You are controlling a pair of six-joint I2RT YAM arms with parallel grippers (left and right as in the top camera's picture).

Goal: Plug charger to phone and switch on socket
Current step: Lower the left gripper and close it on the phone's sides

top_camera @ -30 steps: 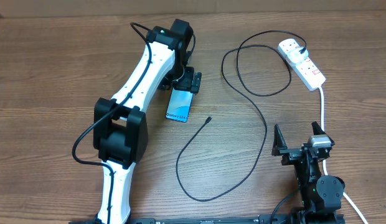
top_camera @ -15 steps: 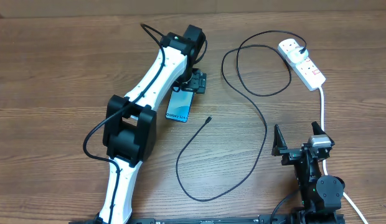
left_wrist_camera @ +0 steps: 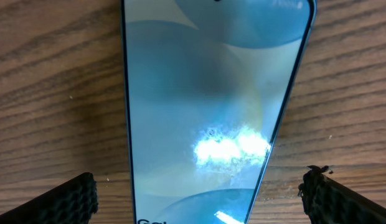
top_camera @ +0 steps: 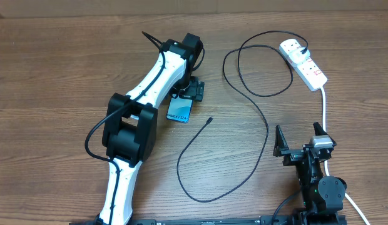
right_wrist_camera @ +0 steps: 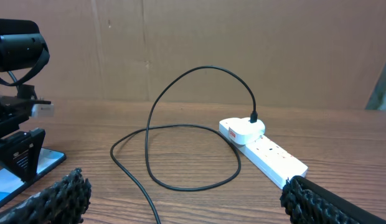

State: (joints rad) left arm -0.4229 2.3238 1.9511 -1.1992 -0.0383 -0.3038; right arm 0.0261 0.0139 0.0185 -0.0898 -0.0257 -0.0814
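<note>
The phone (top_camera: pixel 179 110) lies flat on the wooden table with its blue-white screen up. It fills the left wrist view (left_wrist_camera: pixel 211 93). My left gripper (top_camera: pixel 192 91) hovers over the phone's far end. It is open (left_wrist_camera: pixel 202 202), with one finger on each side of the phone and neither touching it. The charger is a thin black cable (top_camera: pixel 266 128) that loops from its plug (top_camera: pixel 302 49) in the socket (top_camera: pixel 305 62) to its loose connector tip (top_camera: pixel 209 120), just right of the phone. My right gripper (top_camera: pixel 298 136) is open and empty (right_wrist_camera: pixel 187 205) near the front edge.
The socket's thick white cord (top_camera: pixel 324 103) runs down past my right arm. In the right wrist view the socket (right_wrist_camera: pixel 261 146) and a loop of the cable (right_wrist_camera: pixel 180 134) lie ahead. A brown cardboard wall (right_wrist_camera: pixel 243 43) stands behind the table.
My left gripper has come down closer over the phone's far end. The phone, the cable and the right arm have stayed put.
</note>
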